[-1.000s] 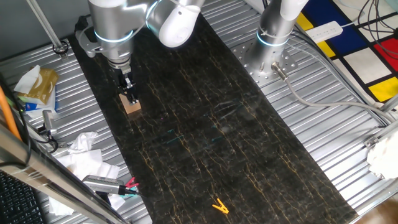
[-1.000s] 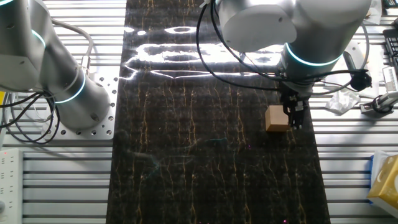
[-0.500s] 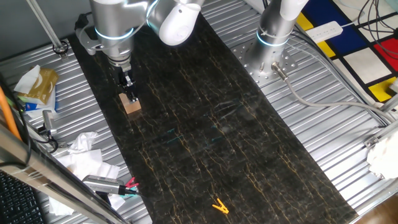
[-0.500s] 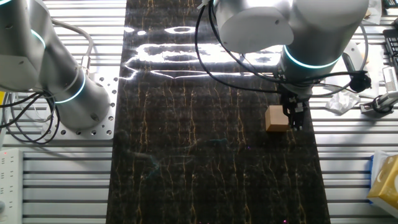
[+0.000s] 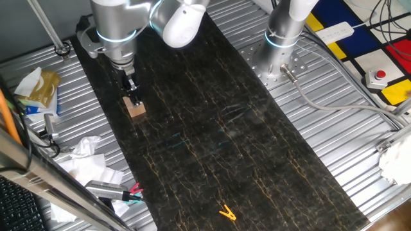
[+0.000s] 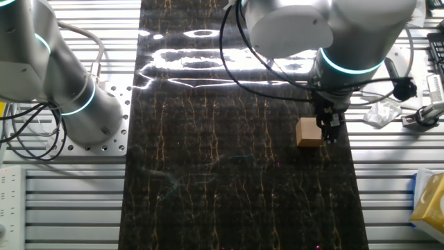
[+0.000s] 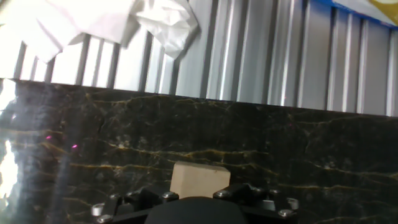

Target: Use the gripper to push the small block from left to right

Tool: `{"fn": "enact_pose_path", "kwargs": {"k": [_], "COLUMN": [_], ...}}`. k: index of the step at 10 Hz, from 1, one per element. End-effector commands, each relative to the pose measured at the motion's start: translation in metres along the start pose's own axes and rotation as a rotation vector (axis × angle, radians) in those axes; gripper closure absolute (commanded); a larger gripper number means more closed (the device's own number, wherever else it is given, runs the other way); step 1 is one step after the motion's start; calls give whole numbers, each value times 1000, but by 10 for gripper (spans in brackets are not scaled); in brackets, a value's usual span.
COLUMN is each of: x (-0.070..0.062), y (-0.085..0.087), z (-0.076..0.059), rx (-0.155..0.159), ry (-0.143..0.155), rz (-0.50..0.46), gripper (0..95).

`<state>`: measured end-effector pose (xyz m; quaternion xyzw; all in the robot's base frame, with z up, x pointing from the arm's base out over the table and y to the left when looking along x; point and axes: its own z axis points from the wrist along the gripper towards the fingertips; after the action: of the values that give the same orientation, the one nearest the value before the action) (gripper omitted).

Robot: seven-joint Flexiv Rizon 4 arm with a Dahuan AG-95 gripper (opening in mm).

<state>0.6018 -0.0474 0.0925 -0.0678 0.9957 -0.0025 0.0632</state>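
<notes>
The small block [image 5: 135,108] is a light-tan wooden cube on the black marbled mat [image 5: 212,128], near the mat's left edge. My gripper [image 5: 133,95] hangs straight down from the big silver arm, its black fingers close together and its tip in the air, overlapping the block's far side in view. In the other fixed view the gripper [image 6: 329,135] hovers, overlapping the right side of the block [image 6: 309,132]. In the hand view the block [image 7: 199,179] sits just ahead of the black hand housing [image 7: 196,211], centred. The fingertips are hidden there.
A tiny orange clip [image 5: 226,212] lies at the mat's near end. The second silver arm's base [image 5: 276,58] stands on the ribbed metal table. Crumpled tissue [image 5: 87,154] and tools lie left of the mat. The tissue [image 7: 124,18] also shows beyond the mat's edge in the hand view.
The gripper and the block stay in the same place. A red button now shows at the far right of one fixed view.
</notes>
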Motion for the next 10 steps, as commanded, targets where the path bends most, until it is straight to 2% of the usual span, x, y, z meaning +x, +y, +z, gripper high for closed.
{"fn": "enact_pose_path", "kwargs": {"k": [1, 2, 3, 7, 10], "x": [1, 1, 1, 1, 1], "y": [-1, -1, -1, -1, -1], "z": [-1, -1, -1, -1, -1], "rx": [9, 10, 11, 13, 38], "ry": [3, 2, 2, 2, 6], "rz": [4, 4, 4, -16, -36], "gripper": [190, 190, 380, 380, 380]}}
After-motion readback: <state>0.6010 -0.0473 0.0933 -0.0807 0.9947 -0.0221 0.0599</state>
